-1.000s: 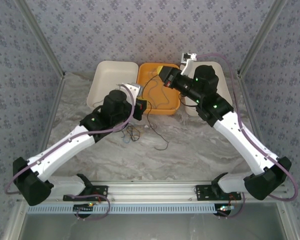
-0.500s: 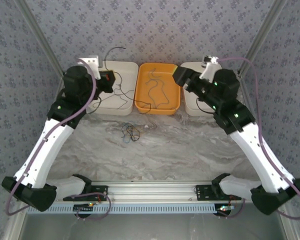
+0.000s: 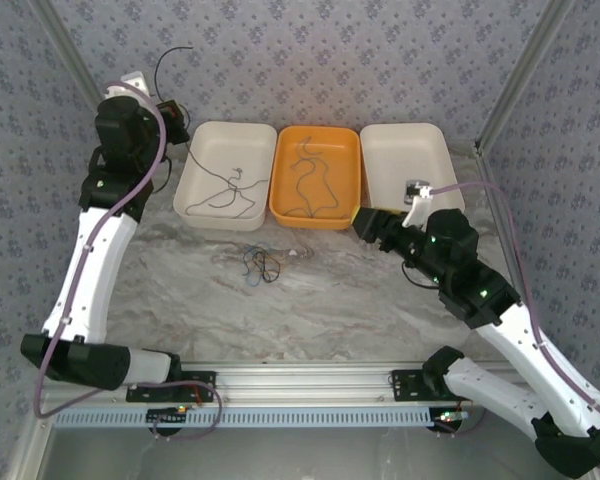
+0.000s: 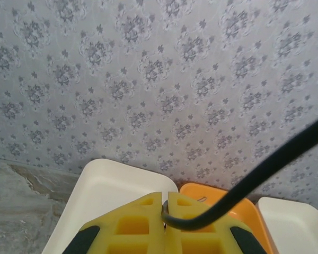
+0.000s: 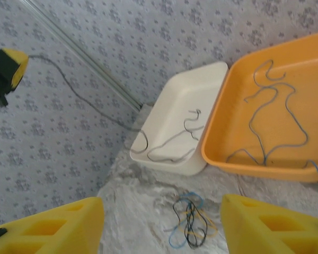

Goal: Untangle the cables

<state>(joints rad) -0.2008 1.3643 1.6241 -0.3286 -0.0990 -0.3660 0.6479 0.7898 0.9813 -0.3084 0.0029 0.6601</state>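
While your left gripper (image 3: 170,108), high at the upper left, pinches a thin, limp dark wire (image 4: 275,159) whose tail droops into the smooth white tray (image 3: 205,135), your right gripper (image 3: 365,226) hangs empty, jaws apart. The loose knot (image 3: 261,265) of hair-thin dark, blue and tan cables lies on the marbled table (image 3: 330,300) left of it near the frame's centre, nearer that arm, with no clear long axis.
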